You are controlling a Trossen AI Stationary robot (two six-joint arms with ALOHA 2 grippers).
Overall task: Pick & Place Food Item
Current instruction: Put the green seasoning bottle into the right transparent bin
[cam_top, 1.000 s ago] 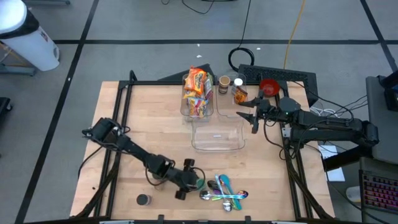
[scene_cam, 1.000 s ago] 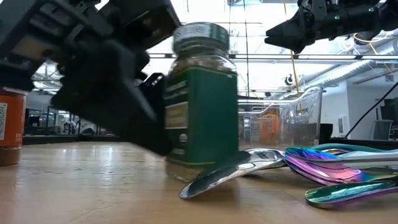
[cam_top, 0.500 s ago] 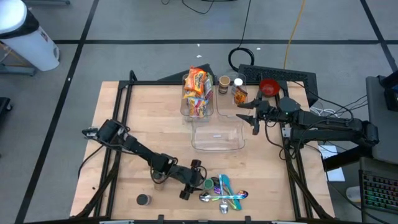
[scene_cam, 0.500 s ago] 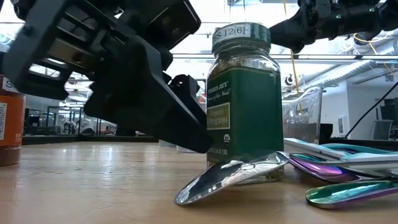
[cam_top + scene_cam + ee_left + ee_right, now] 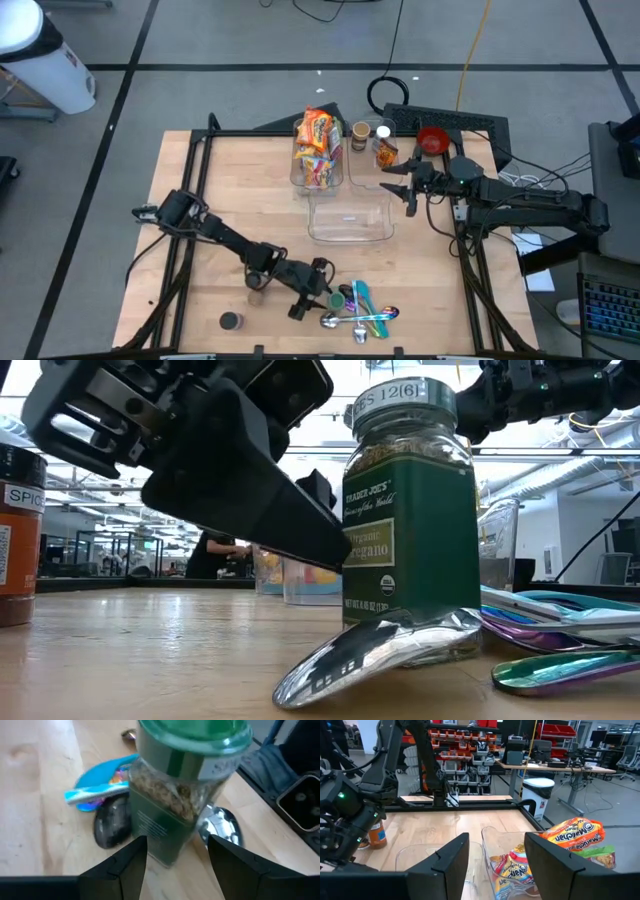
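A glass oregano jar (image 5: 185,795) with a green lid and a green label stands near the table's front edge, beside a heap of spoons (image 5: 362,312). My left gripper (image 5: 328,292) is part open close to it; it reaches in low from the table's left. In the low view the jar (image 5: 410,520) stands upright, its base behind a silver spoon (image 5: 370,655). My right gripper (image 5: 392,185) hangs open and empty above the clear bins at the back right. My left gripper holds its two fingers part open at the jar's lower glass body (image 5: 145,837). The fingers (image 5: 300,530) slant down from the table's left. The jar is upright, its base down at the tabletop; the spoon hides whether it rests there.
A clear bin (image 5: 315,150) full of snack packets stands at the back, with an empty clear bin (image 5: 350,215) in front of it. Two jars (image 5: 372,140) and a red bowl (image 5: 432,140) stand behind. An orange spice jar (image 5: 15,540) stands front left.
My left gripper has gone toward the table's right edge and slightly nearer the front edge, swinging its wrist round, pushing the jar ahead of its part-open fingers. The jar has shifted slightly beside the spoons and still stands right behind the silver one.
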